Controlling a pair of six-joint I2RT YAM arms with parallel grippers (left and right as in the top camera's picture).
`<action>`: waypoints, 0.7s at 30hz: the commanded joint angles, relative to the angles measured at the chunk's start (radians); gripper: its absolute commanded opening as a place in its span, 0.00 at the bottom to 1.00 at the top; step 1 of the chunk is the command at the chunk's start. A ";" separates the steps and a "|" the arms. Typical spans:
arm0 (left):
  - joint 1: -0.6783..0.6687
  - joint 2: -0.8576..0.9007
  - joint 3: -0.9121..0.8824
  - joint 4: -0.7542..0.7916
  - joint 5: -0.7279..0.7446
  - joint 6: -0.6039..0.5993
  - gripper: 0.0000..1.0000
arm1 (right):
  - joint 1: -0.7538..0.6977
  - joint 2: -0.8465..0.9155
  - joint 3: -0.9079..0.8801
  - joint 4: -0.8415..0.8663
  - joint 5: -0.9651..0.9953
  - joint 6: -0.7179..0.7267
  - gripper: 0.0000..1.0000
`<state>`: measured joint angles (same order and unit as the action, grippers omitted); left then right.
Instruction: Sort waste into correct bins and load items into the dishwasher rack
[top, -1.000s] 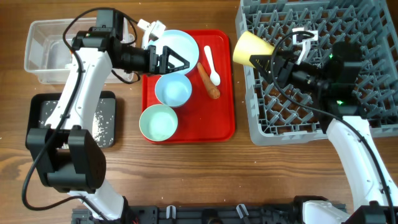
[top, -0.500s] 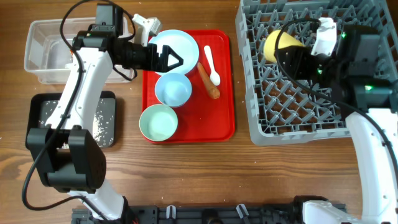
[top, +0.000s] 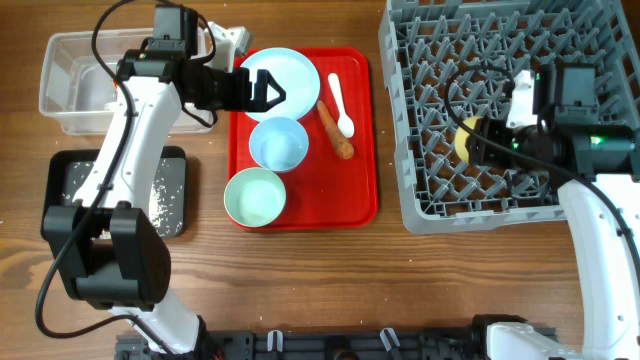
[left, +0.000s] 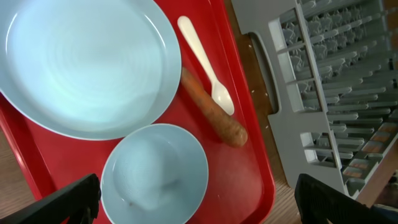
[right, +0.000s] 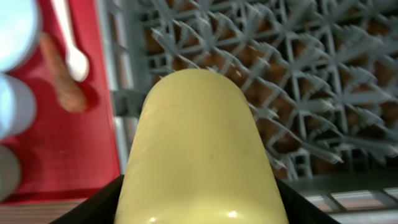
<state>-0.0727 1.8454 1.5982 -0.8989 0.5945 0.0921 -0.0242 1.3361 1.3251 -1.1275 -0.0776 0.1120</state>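
My right gripper (top: 478, 142) is shut on the small yellow cup (top: 464, 136) (right: 202, 149) and holds it low over the grey dishwasher rack (top: 430, 200) (right: 298, 81). My left gripper (top: 262, 92) (left: 199, 205) is open and empty above the red tray, over the pale blue plate (top: 281, 75) (left: 81, 62) and a blue bowl (top: 278, 144) (left: 154, 174). A second, greener bowl (top: 254, 196) sits in front of it. The orange carrot (top: 334, 130) (left: 213, 116) and white spoon (top: 339, 104) (left: 204, 62) lie side by side to the right of the plate.
The red serving tray (top: 355, 190) holds the dishes. A clear plastic tub (top: 70, 85) stands at the far left. A black tray (top: 170, 200) with loose white rice grains sits in front of the tub, partly under my left arm.
My right gripper has carried the yellow cup from the rack's left edge over the rack and lowered it toward the pegs. My left gripper has drawn back slightly to the left.
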 joint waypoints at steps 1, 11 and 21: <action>-0.004 -0.014 0.011 -0.021 -0.010 -0.003 1.00 | 0.002 0.018 0.018 -0.045 0.101 0.034 0.37; -0.004 -0.014 0.011 -0.022 -0.010 -0.003 1.00 | 0.008 0.273 0.010 -0.194 0.105 0.076 0.47; -0.004 -0.014 0.011 -0.040 -0.010 -0.003 1.00 | 0.008 0.309 0.033 -0.187 0.068 0.071 0.98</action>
<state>-0.0727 1.8454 1.5982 -0.9382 0.5911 0.0917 -0.0223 1.6409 1.3266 -1.3117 0.0059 0.1814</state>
